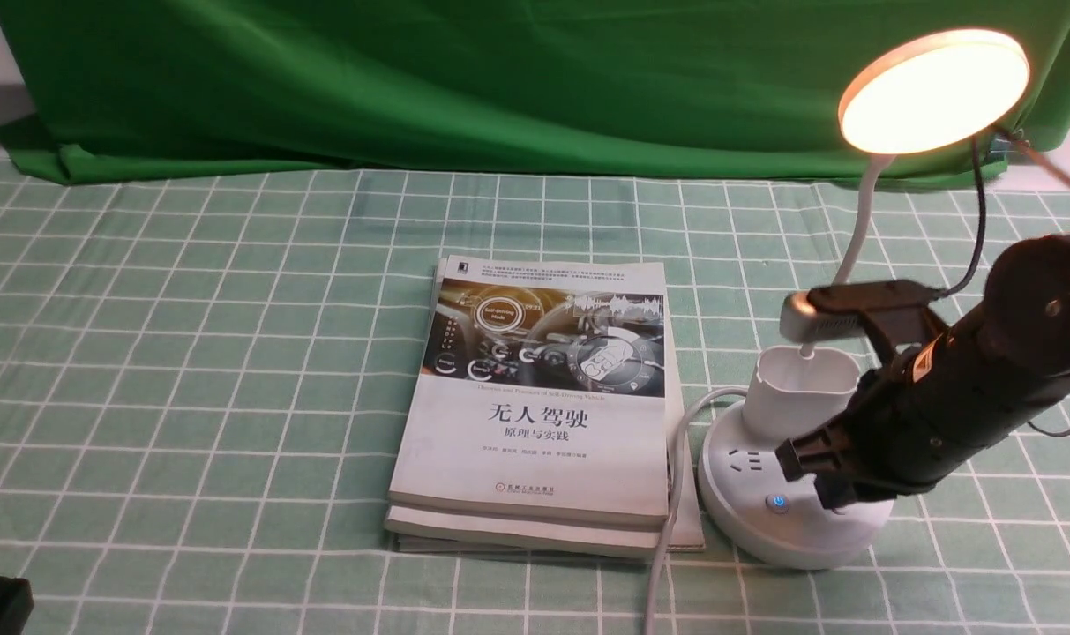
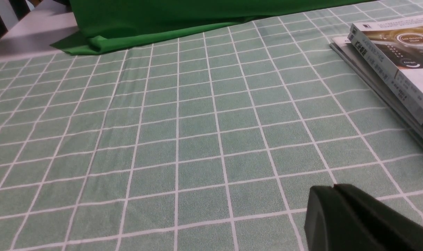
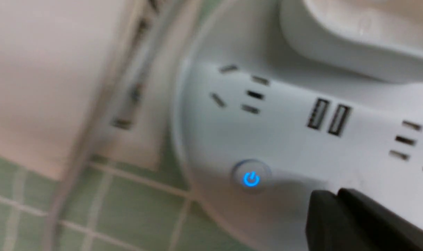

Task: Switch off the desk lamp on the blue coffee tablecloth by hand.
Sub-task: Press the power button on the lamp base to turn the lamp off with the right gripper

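Your bulky black right hand (image 3: 332, 196), pressed together, hangs over the lit white round-based desk lamp (image 1: 746, 522); its glowing blue power button (image 3: 251, 179) lies just beside the tip.

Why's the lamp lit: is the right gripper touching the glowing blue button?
Apart. The right wrist view shows bare white lamp base between the right gripper tip and the blue button.

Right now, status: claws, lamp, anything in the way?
Right claw shut, tip beside lit blue button on lamp base. Left claw shut, raised over cloth. Lamp on. Nothing between tip and button; books aside.
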